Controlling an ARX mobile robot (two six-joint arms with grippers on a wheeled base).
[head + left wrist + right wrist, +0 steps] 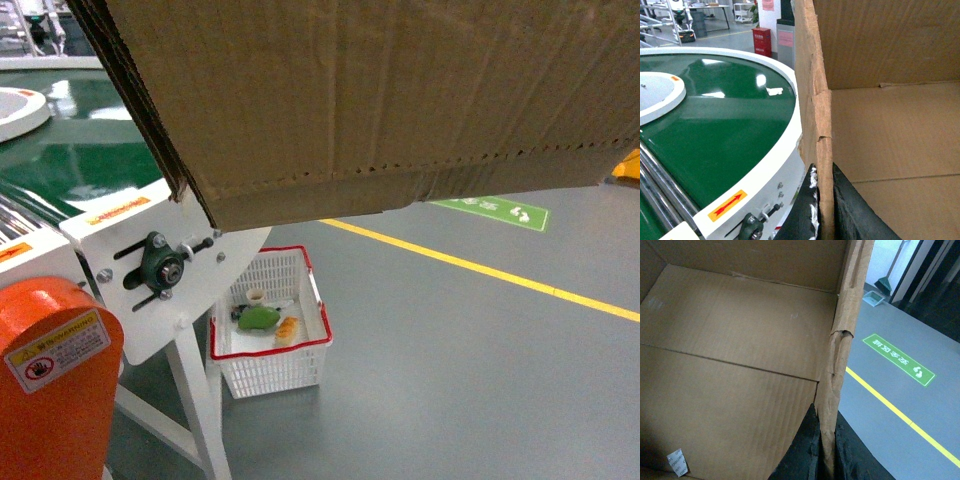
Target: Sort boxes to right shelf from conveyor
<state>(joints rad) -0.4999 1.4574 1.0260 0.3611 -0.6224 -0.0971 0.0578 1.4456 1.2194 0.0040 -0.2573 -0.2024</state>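
Each pincer, left pincer [822, 212] and right pincer [826, 450], is clamped on an opposite wall of the open box [380, 90], which rises above both so it hangs clear beside the conveyor [715, 130] for carrying, apparently shelfward.

Factory or warehouse floor: green conveyor [70, 160] with orange motor guard [50, 380]; beside it, grey floor [480, 380] with yellow lane line [480, 270].

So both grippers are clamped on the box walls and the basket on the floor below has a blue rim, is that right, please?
Not quite: the basket has a red rim, as the head view shows. Both the left gripper and the right gripper do clamp the box walls.
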